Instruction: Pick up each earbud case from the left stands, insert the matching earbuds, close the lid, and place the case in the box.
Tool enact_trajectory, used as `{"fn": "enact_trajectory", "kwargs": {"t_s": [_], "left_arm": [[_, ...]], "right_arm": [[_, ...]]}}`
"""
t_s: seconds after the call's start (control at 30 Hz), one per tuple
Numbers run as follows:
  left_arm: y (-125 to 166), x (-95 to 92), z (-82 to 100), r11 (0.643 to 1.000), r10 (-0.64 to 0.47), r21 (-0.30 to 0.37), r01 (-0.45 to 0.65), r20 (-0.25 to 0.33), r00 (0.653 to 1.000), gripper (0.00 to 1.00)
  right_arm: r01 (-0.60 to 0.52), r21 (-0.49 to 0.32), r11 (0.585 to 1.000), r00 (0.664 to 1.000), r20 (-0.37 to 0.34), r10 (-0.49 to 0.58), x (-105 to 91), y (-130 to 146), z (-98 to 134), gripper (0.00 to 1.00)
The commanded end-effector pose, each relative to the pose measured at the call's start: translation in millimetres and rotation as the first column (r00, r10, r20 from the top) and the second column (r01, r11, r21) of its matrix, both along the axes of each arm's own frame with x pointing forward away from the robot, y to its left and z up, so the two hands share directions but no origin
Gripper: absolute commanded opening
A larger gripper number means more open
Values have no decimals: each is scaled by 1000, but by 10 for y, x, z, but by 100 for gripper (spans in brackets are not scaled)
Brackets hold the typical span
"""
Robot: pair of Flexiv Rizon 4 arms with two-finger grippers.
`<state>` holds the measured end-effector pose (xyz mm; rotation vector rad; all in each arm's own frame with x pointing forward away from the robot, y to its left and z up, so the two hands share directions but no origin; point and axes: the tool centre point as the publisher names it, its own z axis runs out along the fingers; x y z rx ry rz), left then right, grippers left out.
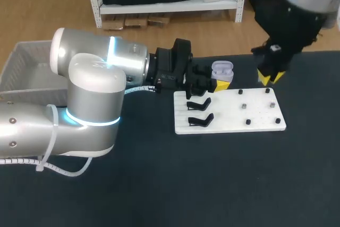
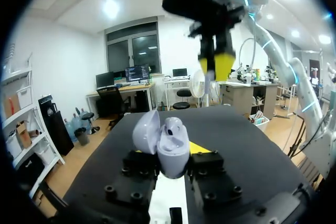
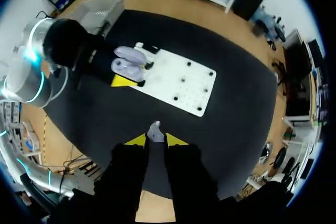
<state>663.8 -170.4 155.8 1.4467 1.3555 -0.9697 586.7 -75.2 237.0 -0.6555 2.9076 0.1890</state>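
**Earbud case** [image 1: 222,69]: lavender, glossy, rounded, lid hinged open. It is held upright at the far-left edge of the white board [image 1: 234,116], just beyond the black stands [image 1: 199,102].

**Left gripper** [image 2: 173,165]: fingers are clamped on the case's lower body from both sides. Arm is stretched level from the left.

**Right gripper** [image 3: 154,139]: pointed down, raised above the board's far-right corner. Tips are pinched on a small pale piece [image 3: 154,129], prob. an earbud.

**Grey box** [image 1: 24,62]: far left.

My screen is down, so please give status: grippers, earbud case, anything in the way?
Left gripper shut on open earbud case. Right gripper shut on earbud, apart from case. Nothing seen between them; white stand board nearby.
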Motion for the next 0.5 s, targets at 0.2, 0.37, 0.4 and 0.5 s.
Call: {"fn": "enact_trajectory", "kwargs": {"t_s": [0.2, 0.37, 0.4, 0.5], "left_arm": [[2, -14, -19, 1000, 6, -10, -6, 6, 1000, 0], [2, -14, -19, 1000, 6, -10, -6, 6, 1000, 0], [2, -14, -19, 1000, 6, -10, -6, 6, 1000, 0], [2, -14, -19, 1000, 6, -10, -6, 6, 1000, 0]], "right_arm": [[-108, -2, 994, 993, 53, 108, 50, 209, 193, 0], [-154, 10, 988, 986, 60, 153, 111, 408, 210, 0], [-161, 10, 987, 985, 62, 160, 125, 455, 207, 0], [-182, 10, 983, 981, 69, 180, 157, 575, 197, 0]]}}
